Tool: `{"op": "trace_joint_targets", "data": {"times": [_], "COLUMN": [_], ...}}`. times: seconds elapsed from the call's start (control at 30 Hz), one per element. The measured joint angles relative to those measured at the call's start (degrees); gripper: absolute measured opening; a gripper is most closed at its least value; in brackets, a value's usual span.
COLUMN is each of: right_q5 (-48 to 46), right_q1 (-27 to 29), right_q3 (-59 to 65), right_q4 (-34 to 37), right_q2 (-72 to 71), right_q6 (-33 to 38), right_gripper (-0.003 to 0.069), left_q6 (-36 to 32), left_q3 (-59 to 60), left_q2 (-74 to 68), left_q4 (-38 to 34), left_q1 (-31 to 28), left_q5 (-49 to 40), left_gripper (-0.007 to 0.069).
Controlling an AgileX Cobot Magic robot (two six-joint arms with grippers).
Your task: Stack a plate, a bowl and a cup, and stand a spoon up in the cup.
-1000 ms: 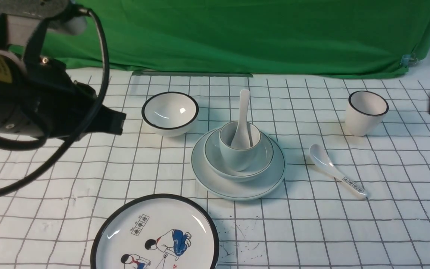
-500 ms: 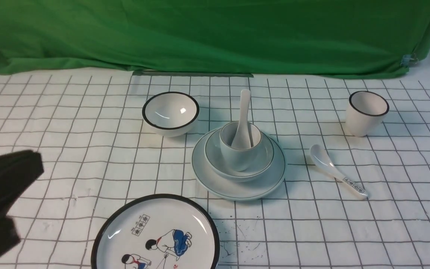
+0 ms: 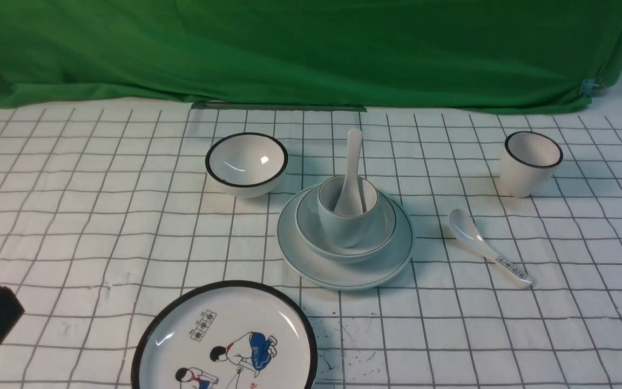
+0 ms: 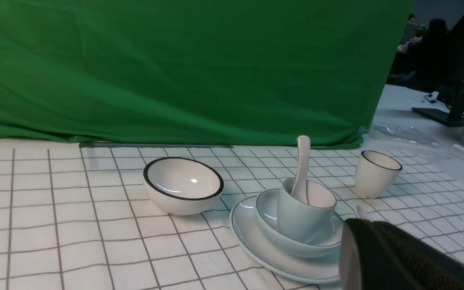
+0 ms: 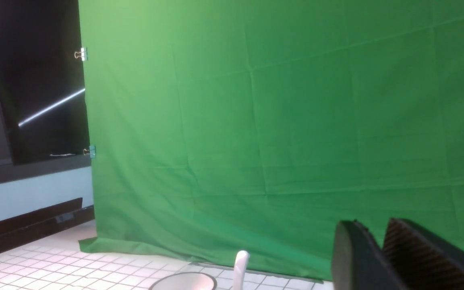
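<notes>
with the white spoon [image 3: 353, 156] standing in the handleless cup [image 3: 343, 229], inside the shallow bowl [image 3: 311, 232] on the thin-rimmed plate [image 3: 343, 278] mid-frame, we judge the stacking done. we should park gently, well off the handle, left fingers [image 4: 353, 249] closed, right fingers [image 5: 349, 249] narrowly parted, both unladen.

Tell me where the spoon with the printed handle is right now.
In the front view, the printed-handle spoon lies on the right side of the table, between the stacked plate and the black-rimmed cup, nearer the robot than that cup.
</notes>
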State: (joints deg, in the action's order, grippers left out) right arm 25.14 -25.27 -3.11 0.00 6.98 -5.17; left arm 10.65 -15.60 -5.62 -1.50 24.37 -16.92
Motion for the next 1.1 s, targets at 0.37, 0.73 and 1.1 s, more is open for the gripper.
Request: {"op": "trace_joint_targets", "data": {"times": [0.37, 0.73, 1.1], "right_q5": [0.0, 0.0, 0.0], "right_q1": [0.0, 0.0, 0.05], "right_q3": [0.0, 0.0, 0.0], "right_q4": [0.0, 0.0, 0.0], "right_q2": [0.0, 0.0, 0.0], "right_q6": [0.0, 0.0, 0.0], "right_gripper": [0.019, 0.0217, 0.0217], "left_q6": [-8.96, -15.13, -16.86], "left_q3": [1.71, 15.9, 15.97], "left_q2": [0.88, 5.65, 5.65], "left_q4": [-0.65, -5.57, -6.64], "left_q1": [-1.84, -18.22, -18.64], "left_q5": [1.83, 7.87, 5.03], "left_gripper": [0.0001, 0.0001, 0.0001]}}
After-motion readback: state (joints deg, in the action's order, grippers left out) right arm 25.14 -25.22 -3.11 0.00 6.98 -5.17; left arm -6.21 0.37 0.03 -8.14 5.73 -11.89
